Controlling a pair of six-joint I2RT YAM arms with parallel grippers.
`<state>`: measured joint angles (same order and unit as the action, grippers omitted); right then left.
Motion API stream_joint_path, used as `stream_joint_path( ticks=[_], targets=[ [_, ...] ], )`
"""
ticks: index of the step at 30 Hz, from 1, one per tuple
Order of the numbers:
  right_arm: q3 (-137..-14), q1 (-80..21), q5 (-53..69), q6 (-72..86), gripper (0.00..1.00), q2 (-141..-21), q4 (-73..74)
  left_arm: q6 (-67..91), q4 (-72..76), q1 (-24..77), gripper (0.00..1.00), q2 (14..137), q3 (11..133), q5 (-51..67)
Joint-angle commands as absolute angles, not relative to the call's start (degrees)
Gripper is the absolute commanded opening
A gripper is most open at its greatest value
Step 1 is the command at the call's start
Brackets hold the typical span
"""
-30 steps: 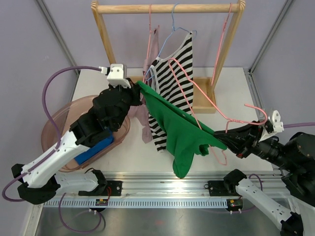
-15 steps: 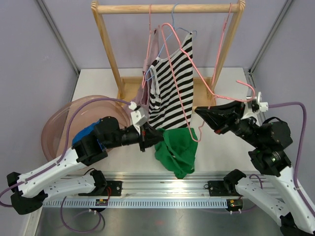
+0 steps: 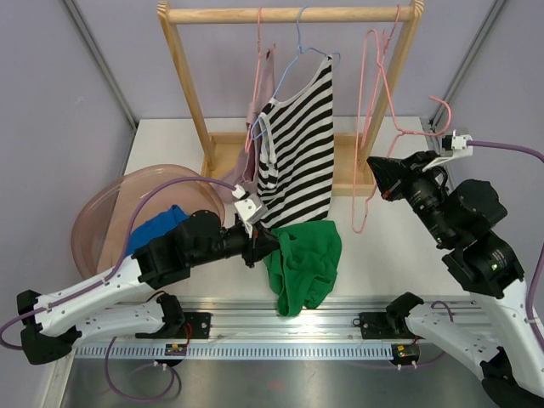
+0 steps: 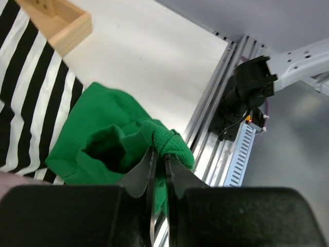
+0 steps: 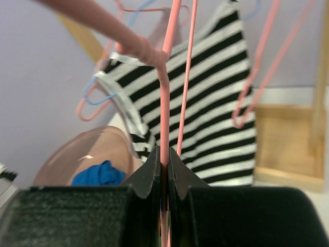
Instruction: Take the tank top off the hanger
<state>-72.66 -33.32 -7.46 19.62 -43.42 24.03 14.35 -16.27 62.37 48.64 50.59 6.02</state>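
Tank top (image 3: 304,262), the green one, is hanging bunched up from the left claw (image 4: 159,157), which is pinching its ribbed edge tight, down by the tabletop's (image 3: 391,255) near edge. Right claw (image 5: 163,159) is clamping the pink hanger (image 5: 164,103), well apart from it.

1. We view the wooden rack (image 3: 289,14) from afar through the top camera, above and behind the arm bases.
2. Left wrist camera: low before the rack, facing right across its front; shares the green tank top (image 4: 103,108) with the top view.
3. Right wrist camera: close beside the rack's right post, facing left; shares the pink hanger (image 5: 164,103) and striped top (image 5: 216,103).
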Motion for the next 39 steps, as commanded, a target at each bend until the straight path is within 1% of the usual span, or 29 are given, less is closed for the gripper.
stream_joint_path(
  ticks=[1,2,3,4,5,8,10,15,18,22,26,29,35,39],
  targets=[
    [-78.1,-33.3,-18.8,19.4,0.0,-47.7,32.8,16.2,-16.0,63.7,0.16,49.6,50.7,0.7],
    [-81.4,-33.3,-19.2,18.9,0.0,-50.7,35.0,16.4,-16.3,64.6,0.25,49.8,50.9,0.4],
    [-83.2,-33.3,-19.4,17.6,0.0,-52.4,36.3,16.4,-16.7,65.1,0.36,50.0,51.4,0.3],
    [-85.0,-33.3,-19.2,17.1,0.0,-53.9,37.2,16.3,-17.2,65.6,0.56,50.1,51.7,0.3],
    [-88.0,-33.3,-19.3,16.0,0.0,-56.7,38.6,15.8,-17.6,66.7,0.66,50.1,51.9,-1.4],
    [-93.3,-33.2,-21.0,14.1,0.0,-62.0,40.4,15.1,-19.6,69.2,0.88,49.9,53.2,-4.9],
    [-96.5,-33.2,-22.7,13.3,0.0,-64.9,41.7,15.0,-20.9,70.3,0.99,49.9,54.1,-7.9],
    [-109.4,-30.3,-22.2,11.1,0.0,-75.1,45.3,15.6,-25.1,72.7,0.99,50.3,55.5,-14.5],
    [-117.2,-25.2,-16.2,11.2,0.0,-80.6,48.1,16.4,-26.9,73.8,0.99,50.2,55.5,-17.7],
    [-126.5,-20.6,-6.8,10.5,0.0,-87.7,51.8,16.9,-28.3,74.8,0.99,50.0,55.2,-19.2],
    [-137.4,-18.6,-6.2,9.0,0.0,-96.2,54.8,16.7,-28.6,75.2,0.99,50.4,55.0,-19.3],
    [-143.3,-17.2,-6.5,7.9,0.0,-101.1,55.2,16.8,-28.7,75.4,0.99,50.6,54.8,-19.3],
    [-153.2,-14.0,-3.8,9.2,0.0,-109.9,56.6,17.8,-28.0,75.9,0.99,50.8,53.4,-19.3],
    [-152.2,-13.8,-3.8,9.0,0.0,-110.9,56.3,18.4,-27.5,76.1,0.99,50.5,52.1,-19.2]
  ],
)
